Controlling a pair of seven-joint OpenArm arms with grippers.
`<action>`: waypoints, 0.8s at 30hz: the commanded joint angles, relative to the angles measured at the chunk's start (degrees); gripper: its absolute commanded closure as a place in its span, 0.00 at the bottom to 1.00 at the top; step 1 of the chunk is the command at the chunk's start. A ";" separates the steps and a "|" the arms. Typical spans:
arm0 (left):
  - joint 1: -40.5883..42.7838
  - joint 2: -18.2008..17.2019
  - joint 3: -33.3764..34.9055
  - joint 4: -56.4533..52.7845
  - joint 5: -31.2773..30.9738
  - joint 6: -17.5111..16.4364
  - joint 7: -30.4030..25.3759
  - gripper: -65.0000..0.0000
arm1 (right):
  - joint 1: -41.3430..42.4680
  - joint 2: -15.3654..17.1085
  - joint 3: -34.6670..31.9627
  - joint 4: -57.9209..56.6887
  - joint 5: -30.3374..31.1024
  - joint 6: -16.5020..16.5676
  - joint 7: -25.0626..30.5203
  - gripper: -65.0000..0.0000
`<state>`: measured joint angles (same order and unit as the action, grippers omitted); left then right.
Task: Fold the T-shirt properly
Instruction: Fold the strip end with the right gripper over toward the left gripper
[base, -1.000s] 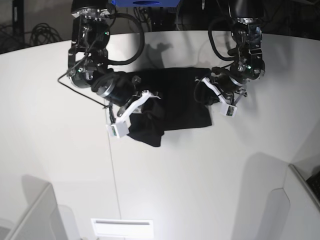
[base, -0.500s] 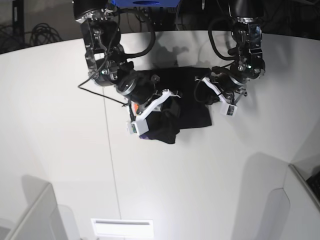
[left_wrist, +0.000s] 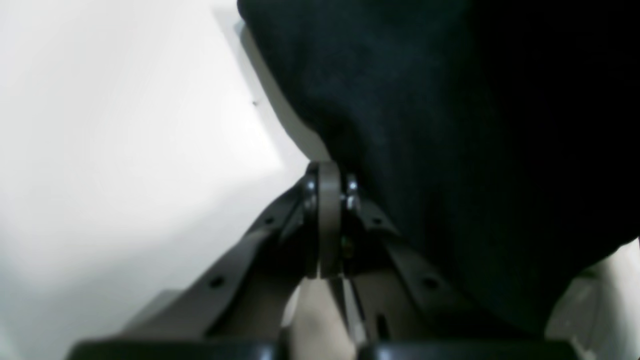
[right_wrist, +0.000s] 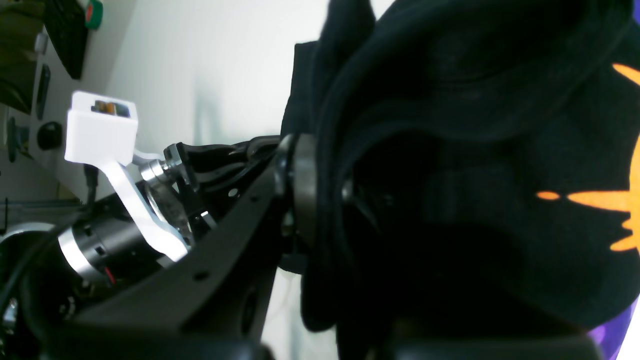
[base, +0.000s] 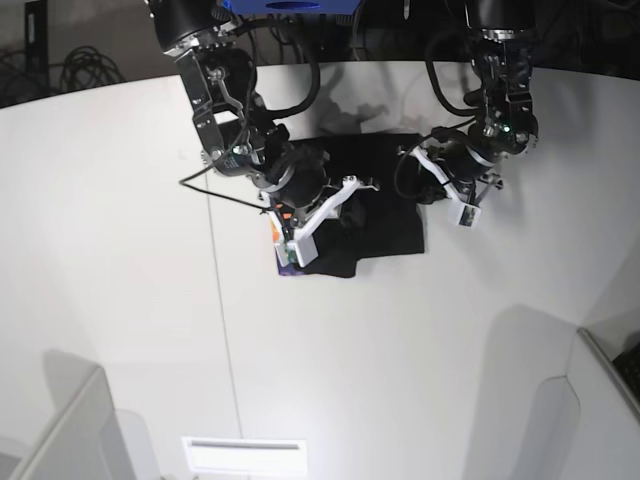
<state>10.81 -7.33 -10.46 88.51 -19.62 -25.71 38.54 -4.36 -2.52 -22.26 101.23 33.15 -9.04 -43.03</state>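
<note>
T-shirt lies bunched at surface 12 o'clock; right gripper, jaws clamped on a gathered cloth edge, carries it across for a fold, while left gripper, jaws closed, sits at the 3 o'clock edge, probably anchoring.

T-shirt: lies bunched on the table, toward its far middle, between the two arms. Right gripper: at the base view's left, over the shirt's near-left part, with cloth draped across its fingers. Left gripper: at the base view's right, at the shirt's right edge, cloth lying against one side of its fingertips and bare table on the other.
</note>
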 joint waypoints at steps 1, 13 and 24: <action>0.22 -0.54 -0.13 0.15 1.55 0.70 2.20 1.00 | 0.80 -0.51 -0.11 1.14 0.39 0.47 1.14 1.00; 2.95 -0.62 -0.13 2.35 1.81 0.70 2.29 1.00 | 0.89 -0.60 -4.24 1.32 0.39 0.38 1.31 1.00; 6.20 -1.06 -5.59 4.90 1.37 0.62 2.38 1.00 | 1.06 -0.60 -4.33 1.23 0.30 0.29 1.40 1.00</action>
<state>16.38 -8.01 -15.81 93.01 -19.31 -25.47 39.42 -4.34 -2.55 -26.63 101.60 32.75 -9.17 -42.85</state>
